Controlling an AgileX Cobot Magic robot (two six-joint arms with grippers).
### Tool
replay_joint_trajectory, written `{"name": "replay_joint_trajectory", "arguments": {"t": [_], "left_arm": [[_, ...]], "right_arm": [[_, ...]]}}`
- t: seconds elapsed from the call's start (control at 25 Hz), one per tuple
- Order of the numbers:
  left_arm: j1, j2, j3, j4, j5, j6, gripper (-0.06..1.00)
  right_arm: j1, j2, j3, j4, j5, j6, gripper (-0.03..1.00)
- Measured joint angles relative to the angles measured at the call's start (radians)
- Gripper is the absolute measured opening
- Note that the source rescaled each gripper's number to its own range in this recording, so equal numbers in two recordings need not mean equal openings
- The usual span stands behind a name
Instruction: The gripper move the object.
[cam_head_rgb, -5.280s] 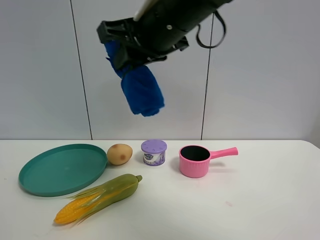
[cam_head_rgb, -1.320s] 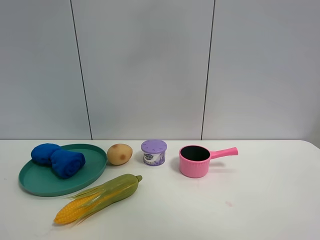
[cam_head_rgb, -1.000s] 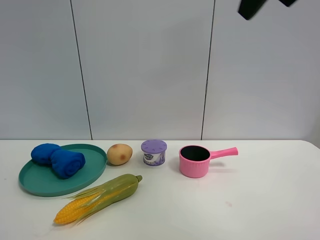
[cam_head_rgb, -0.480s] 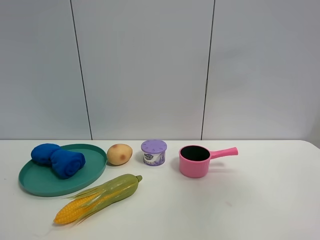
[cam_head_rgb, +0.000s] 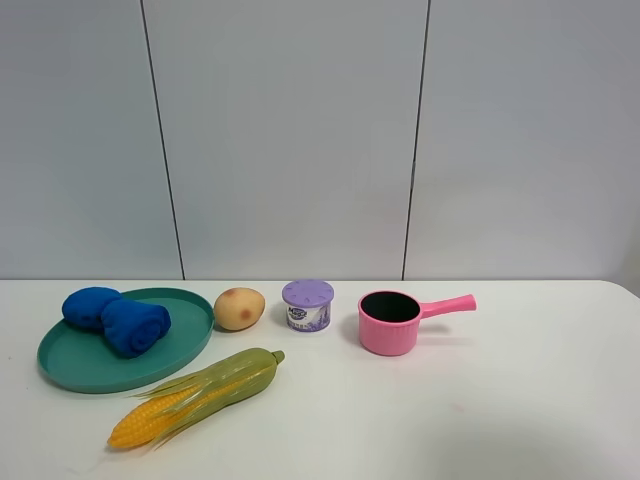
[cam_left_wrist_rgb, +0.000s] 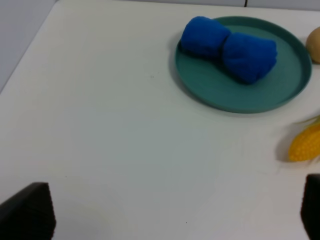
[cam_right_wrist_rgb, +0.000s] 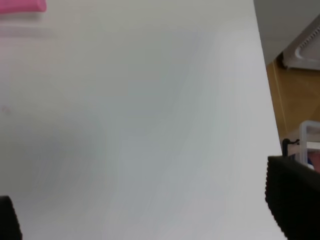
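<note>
A rolled blue cloth (cam_head_rgb: 115, 317) lies on the left part of the teal plate (cam_head_rgb: 75, 368) at the table's left. The left wrist view shows the same cloth (cam_left_wrist_rgb: 230, 47) on the plate (cam_left_wrist_rgb: 260, 97), well ahead of my left gripper (cam_left_wrist_rgb: 170, 215). Its fingertips (cam_left_wrist_rgb: 27, 212) stand wide apart over bare table, open and empty. My right gripper (cam_right_wrist_rgb: 150, 210) is also open and empty, over bare white table near the right edge. Neither gripper shows in the exterior high view.
A potato (cam_head_rgb: 240, 308), a purple cup (cam_head_rgb: 307, 304) and a pink pot (cam_head_rgb: 392, 322) stand in a row mid-table. A corn cob (cam_head_rgb: 195, 395) lies in front of the plate. The pot's handle tip (cam_right_wrist_rgb: 22, 5) and the table's right edge (cam_right_wrist_rgb: 265, 100) show in the right wrist view.
Five seconds ago an arm held the blue cloth high in the air; it now lies on the plate. An arm tip seen at top right earlier has left the exterior view.
</note>
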Motion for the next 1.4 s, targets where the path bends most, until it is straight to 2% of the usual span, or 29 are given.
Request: {"name": "replay_joint_trajectory", "arguments": {"t": [0.44, 0.72, 1.04, 1.4], "left_arm": [[0.000, 0.000, 0.000, 0.000, 0.000, 0.000, 1.00], [0.000, 0.000, 0.000, 0.000, 0.000, 0.000, 1.00], [0.000, 0.000, 0.000, 0.000, 0.000, 0.000, 1.00], [0.000, 0.000, 0.000, 0.000, 0.000, 0.000, 1.00]], "right_arm": [[0.000, -0.433, 0.237, -0.002, -0.018, 0.023, 1.00], [0.000, -0.627, 0.294, 0.033, 0.046, 0.082, 1.00], [0.000, -0.659, 0.370, 0.142, 0.008, 0.067, 1.00], [0.001, -0.659, 0.371, 0.156, 0.008, 0.056, 1.00]]}}
